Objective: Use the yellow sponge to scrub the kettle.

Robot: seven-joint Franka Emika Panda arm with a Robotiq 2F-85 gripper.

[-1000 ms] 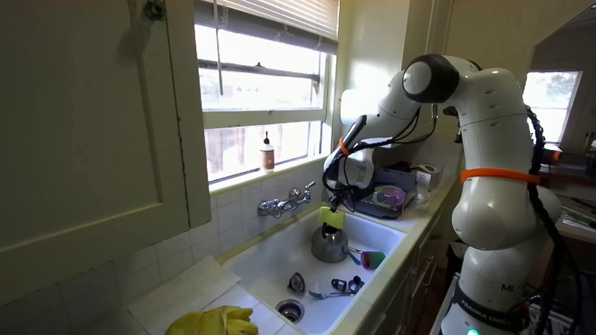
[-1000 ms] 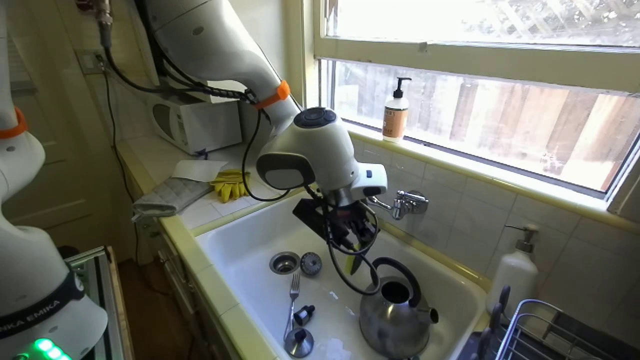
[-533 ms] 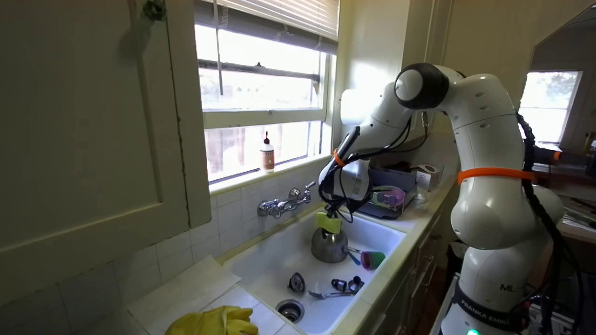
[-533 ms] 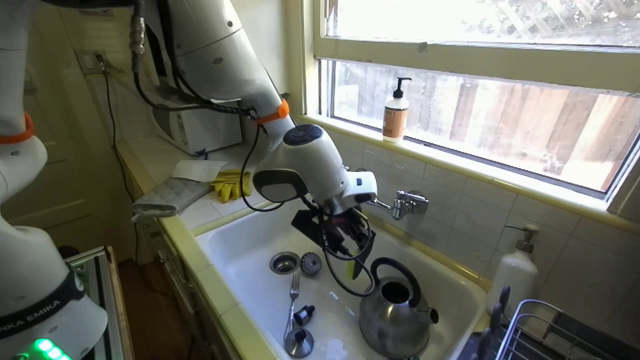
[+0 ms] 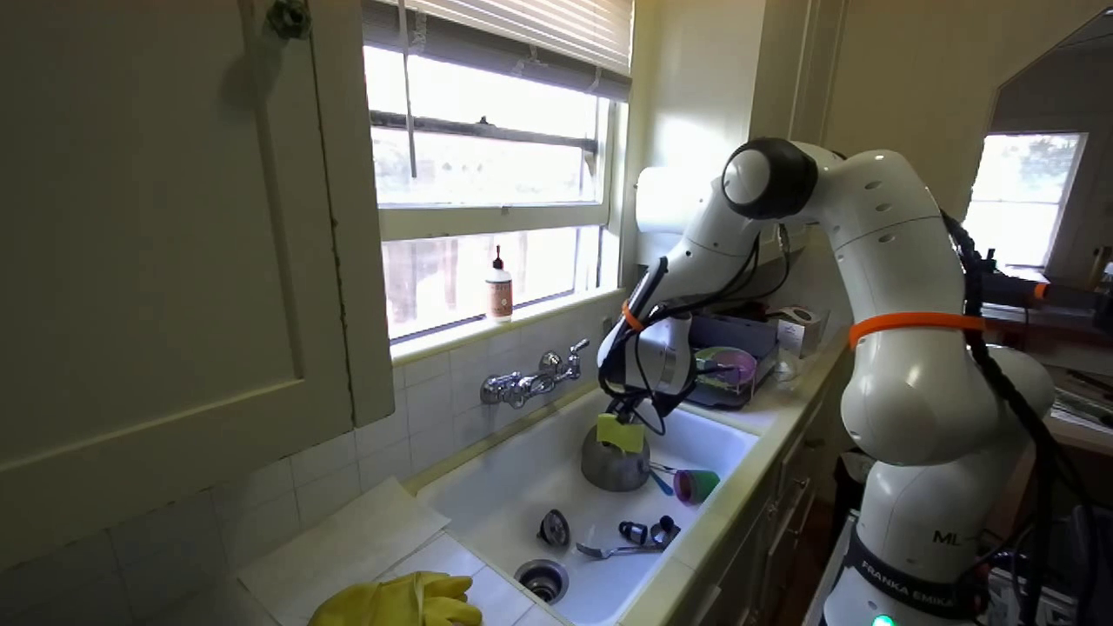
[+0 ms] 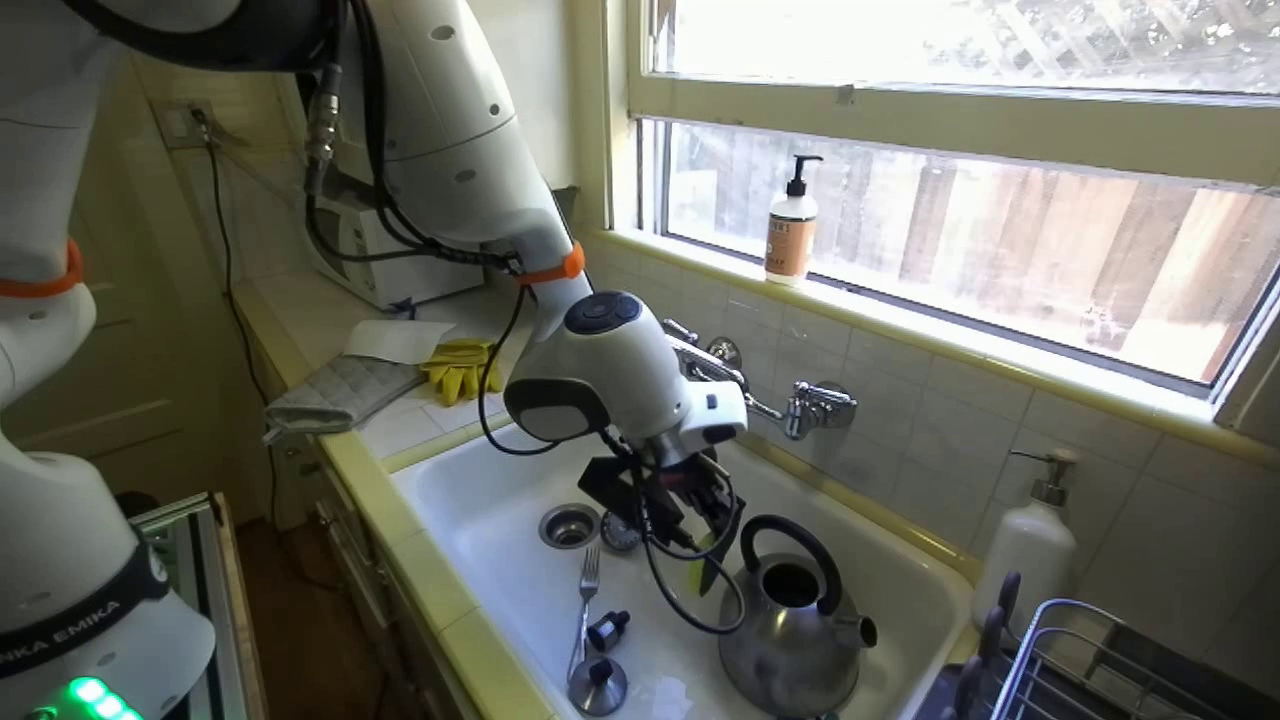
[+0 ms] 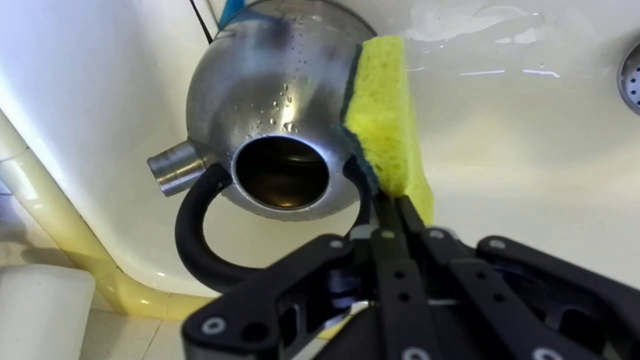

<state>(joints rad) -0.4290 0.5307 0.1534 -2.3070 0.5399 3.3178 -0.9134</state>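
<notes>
window [image 5: 487, 178]: glaring white daylight | cabinet door [image 5: 156, 243]: deep shadow | kettle [image 7: 280, 95]: bright highlights

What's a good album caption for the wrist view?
Gripper holding a yellow sponge beside a lidless kettle in a white sink.

The gripper [image 7: 396, 202] has come down; the yellow sponge [image 7: 384, 115] with it.

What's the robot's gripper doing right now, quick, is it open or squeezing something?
Gripper: closed, holding the yellow sponge.
</notes>
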